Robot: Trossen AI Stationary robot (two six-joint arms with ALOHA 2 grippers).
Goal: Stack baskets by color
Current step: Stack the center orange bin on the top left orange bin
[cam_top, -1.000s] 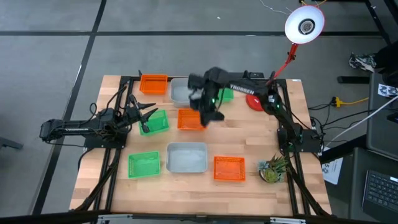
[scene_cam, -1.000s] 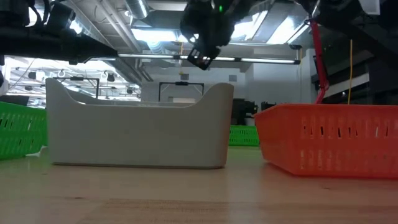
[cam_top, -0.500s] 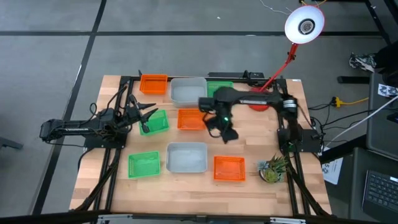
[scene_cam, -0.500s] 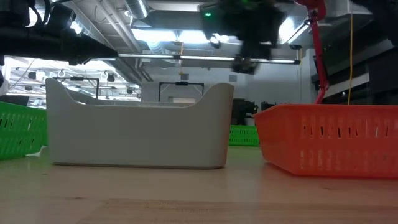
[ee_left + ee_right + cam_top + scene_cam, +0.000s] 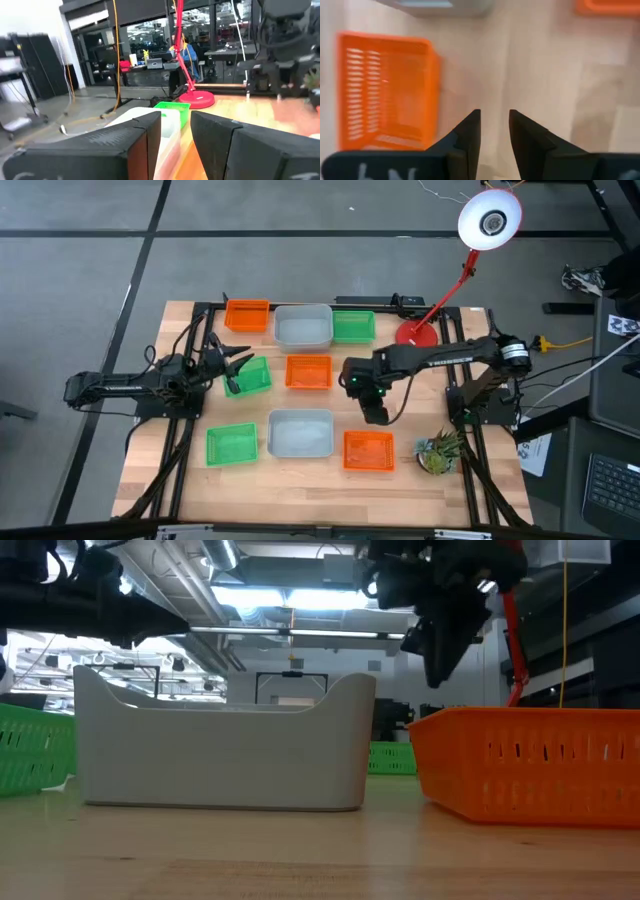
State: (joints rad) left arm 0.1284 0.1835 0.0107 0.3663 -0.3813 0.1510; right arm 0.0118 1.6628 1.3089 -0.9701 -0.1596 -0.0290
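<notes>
Right gripper (image 5: 373,414): fingers slightly parted, empty, above bare table (image 5: 400,420) just beyond front orange basket (image 5: 368,450)
Left gripper (image 5: 240,359): narrowly parted, empty, over green basket (image 5: 248,376)

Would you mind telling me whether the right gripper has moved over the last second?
Yes. In the high view the right gripper has swung from over the middle orange basket toward the front orange basket, jaws slightly apart.

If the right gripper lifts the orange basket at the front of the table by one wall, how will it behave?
The orange basket looks light: thin slotted plastic walls. Gripped at one wall, it may tilt and flex slightly. Its wide flat base should resist tipping when pushed. The right gripper hovers beside it.
</notes>
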